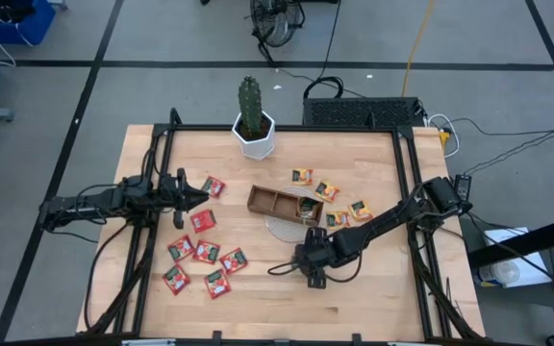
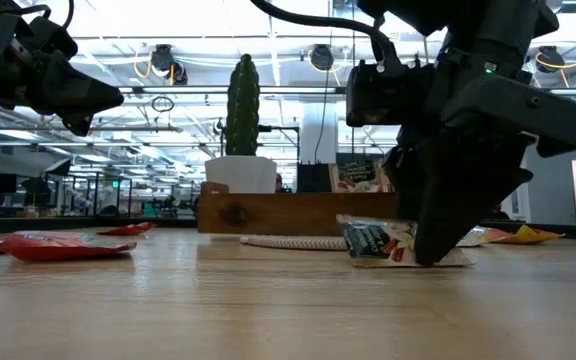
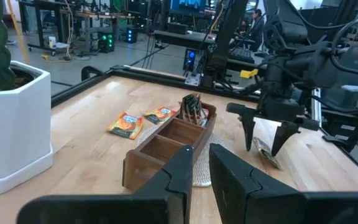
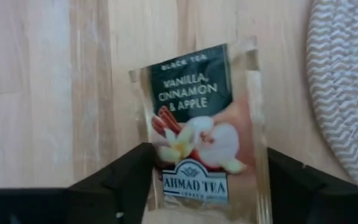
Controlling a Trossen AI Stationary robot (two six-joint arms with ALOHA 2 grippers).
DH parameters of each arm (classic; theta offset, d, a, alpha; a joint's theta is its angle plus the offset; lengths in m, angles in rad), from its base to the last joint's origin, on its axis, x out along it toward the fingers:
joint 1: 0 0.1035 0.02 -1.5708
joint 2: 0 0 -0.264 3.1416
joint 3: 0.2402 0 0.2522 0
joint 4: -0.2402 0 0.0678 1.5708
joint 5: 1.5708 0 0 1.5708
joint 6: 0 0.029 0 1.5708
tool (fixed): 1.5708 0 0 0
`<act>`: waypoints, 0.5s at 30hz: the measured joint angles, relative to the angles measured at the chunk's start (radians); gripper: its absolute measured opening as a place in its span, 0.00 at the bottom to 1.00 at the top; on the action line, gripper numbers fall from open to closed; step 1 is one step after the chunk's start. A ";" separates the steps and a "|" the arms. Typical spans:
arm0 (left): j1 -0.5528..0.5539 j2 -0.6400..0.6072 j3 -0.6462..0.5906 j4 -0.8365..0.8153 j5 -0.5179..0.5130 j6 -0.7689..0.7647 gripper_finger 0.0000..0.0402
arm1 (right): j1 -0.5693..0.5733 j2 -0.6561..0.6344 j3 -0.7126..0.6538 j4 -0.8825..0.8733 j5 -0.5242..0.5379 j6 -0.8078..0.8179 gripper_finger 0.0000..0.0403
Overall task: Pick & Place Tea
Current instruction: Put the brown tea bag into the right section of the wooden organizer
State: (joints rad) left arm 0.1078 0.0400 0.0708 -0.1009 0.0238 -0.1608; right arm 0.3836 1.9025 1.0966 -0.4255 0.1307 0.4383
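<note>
Above the table, the right gripper (image 1: 313, 271) reaches down near the front middle, just in front of the tray (image 1: 285, 204) on its mat (image 1: 282, 229); red sachets (image 1: 203, 252) lie left, orange ones (image 1: 327, 190) right. The left gripper (image 1: 200, 192) waits at the left.

At table level, the right gripper's tips stand on a sachet (image 2: 380, 243).

From the left wrist, its fingers (image 3: 191, 171) are nearly pressed together, holding nothing.

From the right wrist, spread fingers (image 4: 120, 180) straddle the flat sachet. Picking appears in hand; next they must close, then lift. The sachet's near edge is cut off.
</note>
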 joint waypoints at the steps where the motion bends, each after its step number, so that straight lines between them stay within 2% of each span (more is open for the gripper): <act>1: 0.000 0.000 0.000 0.000 0.000 0.000 0.14 | 0.000 0.000 0.000 0.003 -0.001 -0.006 0.56; 9: 0.000 0.000 0.000 0.000 0.000 0.000 0.14 | -0.002 -0.033 -0.002 0.081 0.003 -0.002 0.26; 13: 0.000 0.000 0.000 0.000 0.000 0.000 0.14 | 0.001 -0.080 -0.008 0.080 -0.007 0.052 0.10; 15: 0.000 0.000 0.000 0.000 0.000 0.000 0.14 | 0.005 -0.112 -0.008 0.092 0.026 0.080 0.03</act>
State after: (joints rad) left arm 0.1081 0.0402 0.0708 -0.1008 0.0238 -0.1608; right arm 0.3890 1.7903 1.0884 -0.3340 0.1565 0.5186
